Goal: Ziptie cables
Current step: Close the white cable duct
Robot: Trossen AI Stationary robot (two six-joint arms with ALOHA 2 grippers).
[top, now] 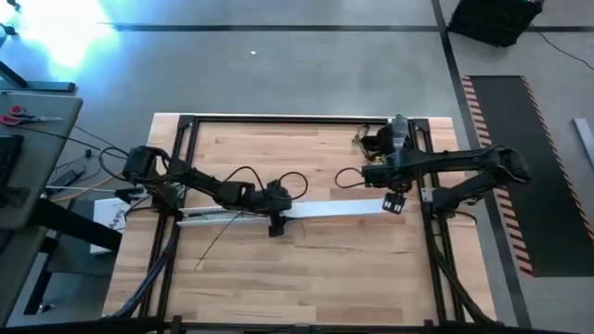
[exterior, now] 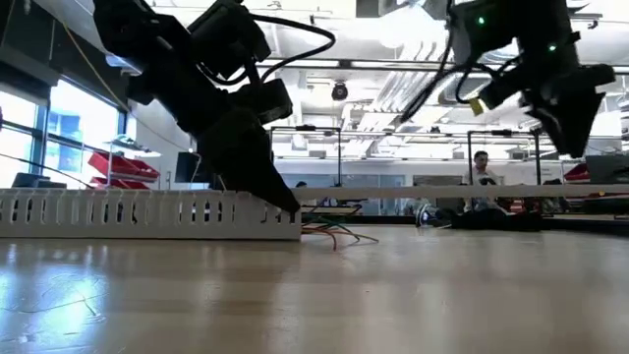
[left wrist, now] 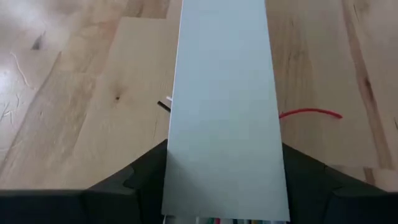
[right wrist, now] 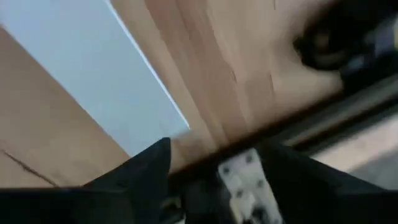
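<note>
At mid-table, left pincer [top: 276, 223] grips the white cover strip [top: 334, 210]; right pincer [top: 393, 204] hangs parted above its end.

no readable text, labels or numbers anywhere

Window glare top-left, motion-blurred right wrist view, backlit arms.

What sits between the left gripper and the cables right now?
The flat white cover strip does. It lies between the left gripper's fingers, over the slotted channel. The cables show only as ends spilling out at the channel's end. The right gripper hovers by the strip's far end.
</note>
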